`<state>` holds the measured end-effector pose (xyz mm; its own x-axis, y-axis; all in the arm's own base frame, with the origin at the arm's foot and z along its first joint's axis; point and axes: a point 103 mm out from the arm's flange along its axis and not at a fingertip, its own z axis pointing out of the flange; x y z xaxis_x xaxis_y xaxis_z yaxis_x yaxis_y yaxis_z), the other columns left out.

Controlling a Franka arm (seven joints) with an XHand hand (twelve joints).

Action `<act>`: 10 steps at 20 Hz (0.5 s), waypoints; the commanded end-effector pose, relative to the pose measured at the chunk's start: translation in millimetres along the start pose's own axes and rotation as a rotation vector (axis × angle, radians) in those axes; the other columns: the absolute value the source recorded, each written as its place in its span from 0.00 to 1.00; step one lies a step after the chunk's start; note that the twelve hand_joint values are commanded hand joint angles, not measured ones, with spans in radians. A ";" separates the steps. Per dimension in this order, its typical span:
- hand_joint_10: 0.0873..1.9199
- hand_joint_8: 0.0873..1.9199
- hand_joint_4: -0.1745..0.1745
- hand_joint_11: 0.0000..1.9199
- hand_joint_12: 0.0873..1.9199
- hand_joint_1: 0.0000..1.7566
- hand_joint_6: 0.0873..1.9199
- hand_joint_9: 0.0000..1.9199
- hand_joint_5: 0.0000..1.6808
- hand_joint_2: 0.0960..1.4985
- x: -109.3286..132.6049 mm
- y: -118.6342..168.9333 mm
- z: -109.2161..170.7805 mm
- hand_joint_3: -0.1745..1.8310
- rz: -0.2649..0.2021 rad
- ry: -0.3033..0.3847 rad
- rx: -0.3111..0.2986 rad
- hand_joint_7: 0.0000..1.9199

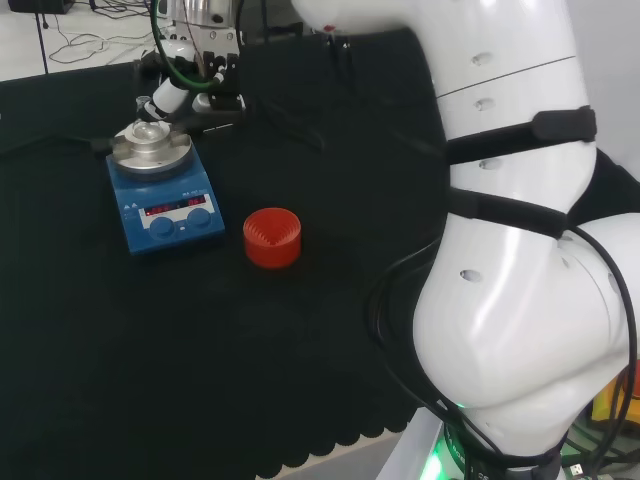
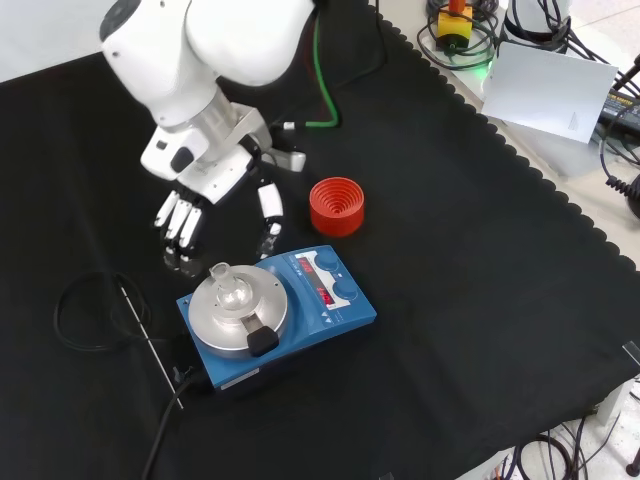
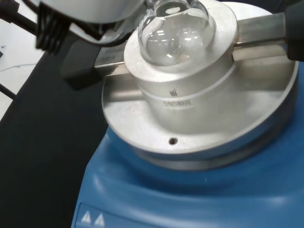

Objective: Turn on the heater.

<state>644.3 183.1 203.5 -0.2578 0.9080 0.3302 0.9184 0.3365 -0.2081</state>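
The heater (image 2: 300,325) is a blue box with a round silver top plate and two blue knobs (image 2: 340,288) beside red-lit displays on its front panel (image 1: 170,212). A small clear round flask (image 2: 228,290) sits in the metal block on the plate, close in the wrist view as flask (image 3: 173,31) and block (image 3: 185,90). The hand (image 2: 190,205) hangs just behind the heater in the front view, fingers (image 2: 178,222) straight and pointing down, thumb (image 2: 269,203) apart, holding nothing. In the head view the hand (image 1: 180,90) is above the far side of the plate (image 1: 150,150).
A red ribbed ring stand (image 2: 335,205) sits on the cloth just past the heater's knob end, also seen as the stand (image 1: 271,238). A coiled black cable (image 2: 85,310) and a thin rod (image 2: 150,340) lie at the heater's left. The cloth's scalloped edge (image 2: 540,190) runs at right.
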 end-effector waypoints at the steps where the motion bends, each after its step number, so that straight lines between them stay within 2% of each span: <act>1: 0.33 0.34 0.44 0.10 0.71 0.49 0.24 0.25 0.23 0.34 12.5 -61.1 -31.1 0.38 0.025 -0.036 -0.089 0.11; 5: 0.33 0.34 0.44 0.10 0.71 0.49 0.23 0.24 0.23 0.34 21.4 -93.7 -34.0 0.38 0.045 -0.036 -0.105 0.11; 10: 0.33 0.34 0.44 0.11 0.71 0.49 0.22 0.26 0.23 0.35 33.6 -129.0 -25.9 0.38 0.060 -0.063 -0.059 0.14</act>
<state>570.5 168.0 243.5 -0.2393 0.9247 0.2960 0.9344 0.3022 -0.1887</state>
